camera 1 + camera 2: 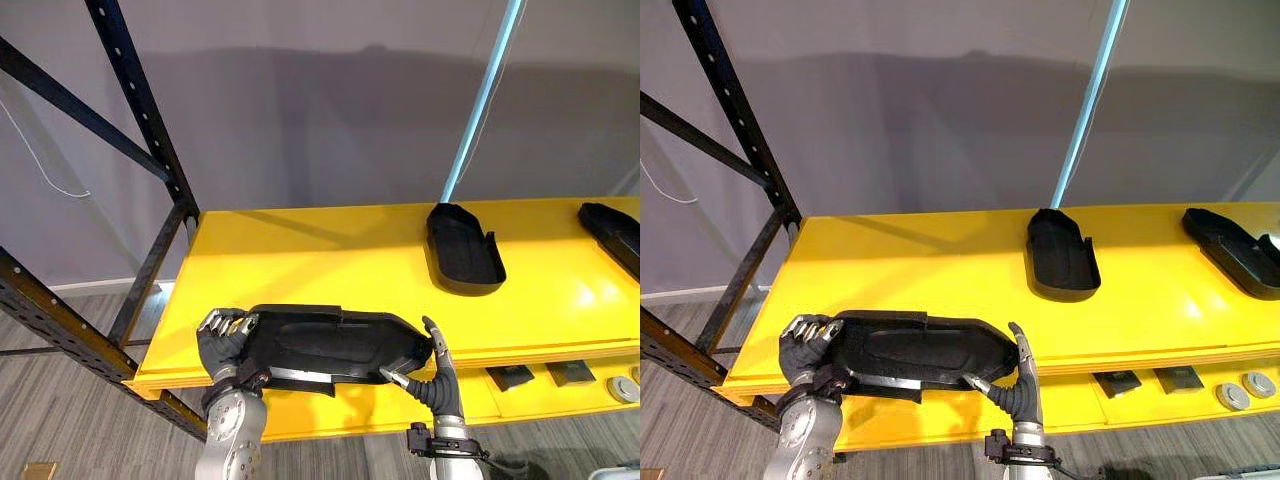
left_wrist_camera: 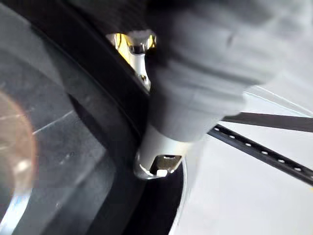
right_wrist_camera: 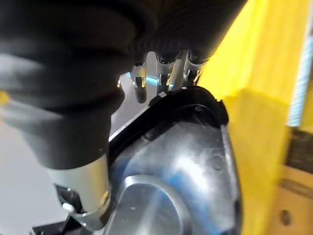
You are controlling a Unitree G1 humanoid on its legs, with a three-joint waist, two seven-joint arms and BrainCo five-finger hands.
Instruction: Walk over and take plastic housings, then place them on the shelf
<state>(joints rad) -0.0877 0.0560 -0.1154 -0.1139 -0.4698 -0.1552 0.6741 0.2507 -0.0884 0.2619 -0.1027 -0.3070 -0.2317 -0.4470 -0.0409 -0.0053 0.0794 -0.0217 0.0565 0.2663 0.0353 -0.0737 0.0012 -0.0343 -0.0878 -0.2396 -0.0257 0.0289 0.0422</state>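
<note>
A long black plastic housing (image 1: 335, 345) lies across the front edge of the yellow shelf (image 1: 320, 250), carried between both hands. My left hand (image 1: 225, 342) has its fingers curled over the housing's left end. My right hand (image 1: 436, 372) grips the right end, fingers up against the end and thumb on the near edge. The right wrist view shows the housing's glossy inside (image 3: 181, 161) under the fingers (image 3: 168, 68). Two more black housings rest on the shelf, one at the middle right (image 1: 465, 247) and one at the far right (image 1: 615, 230).
A black rack upright (image 1: 140, 110) with diagonal braces stands at the left. A light blue pole (image 1: 485, 100) rises behind the shelf. On the lower yellow level lie small black parts (image 1: 510, 377) and round grey discs (image 1: 622, 388). A grey wall stands behind.
</note>
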